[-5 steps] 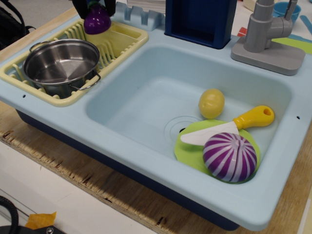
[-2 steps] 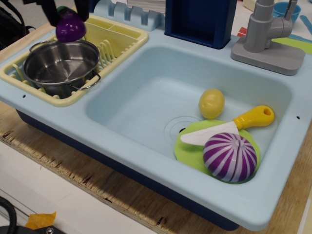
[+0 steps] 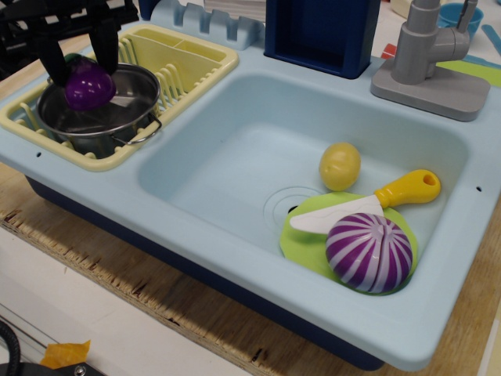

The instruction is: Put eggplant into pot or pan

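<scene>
The glossy purple eggplant (image 3: 88, 86) hangs between the two black fingers of my gripper (image 3: 81, 69), which is shut on it. It is held over the open mouth of the shiny steel pot (image 3: 117, 117), near the middle of the pot's mouth, a little above the rim. The pot has thin wire loop handles and stands in the yellow dish rack (image 3: 192, 66) at the left of the sink unit. Whether the eggplant touches the pot's inside is hidden by the eggplant itself.
The light-blue sink basin (image 3: 235, 172) holds a yellow egg-shaped toy (image 3: 340, 166), a green plate (image 3: 305, 243), a white knife with a yellow handle (image 3: 407, 188) and a purple-and-white striped dome (image 3: 369, 252). A grey faucet (image 3: 427, 47) and a dark blue box (image 3: 325, 31) stand behind.
My gripper has carried the eggplant from the back of the dish rack leftward and forward, then down, so it now hangs over the pot's mouth.
</scene>
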`<state>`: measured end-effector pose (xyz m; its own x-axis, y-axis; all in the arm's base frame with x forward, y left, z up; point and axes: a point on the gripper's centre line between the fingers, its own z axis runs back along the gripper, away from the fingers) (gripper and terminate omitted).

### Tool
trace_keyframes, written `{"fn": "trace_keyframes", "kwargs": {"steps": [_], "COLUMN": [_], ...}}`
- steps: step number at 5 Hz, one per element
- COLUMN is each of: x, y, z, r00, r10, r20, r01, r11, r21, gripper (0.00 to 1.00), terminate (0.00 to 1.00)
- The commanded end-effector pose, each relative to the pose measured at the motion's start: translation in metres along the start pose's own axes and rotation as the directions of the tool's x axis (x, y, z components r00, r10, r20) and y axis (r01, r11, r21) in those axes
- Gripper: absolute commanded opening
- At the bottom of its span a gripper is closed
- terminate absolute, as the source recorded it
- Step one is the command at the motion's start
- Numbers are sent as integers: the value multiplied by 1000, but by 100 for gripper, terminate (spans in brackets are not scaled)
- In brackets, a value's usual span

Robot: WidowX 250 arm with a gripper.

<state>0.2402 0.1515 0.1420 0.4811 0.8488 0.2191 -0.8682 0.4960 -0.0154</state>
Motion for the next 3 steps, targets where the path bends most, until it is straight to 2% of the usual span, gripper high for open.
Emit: {"fn": "trace_keyframes", "kwargs": {"steps": [1,2,3], "x": [0,0,0], "y": [-2,-2,-2], "z": [19,19,19], "r00": [999,999,999], "r10": [-6,-6,-6], "r20": [44,44,44], "r01": [9,9,9], "r11": [998,998,998], "r21": [-59,-59,-59], "gripper": [100,100,100], "terminate": [0,0,100]}}
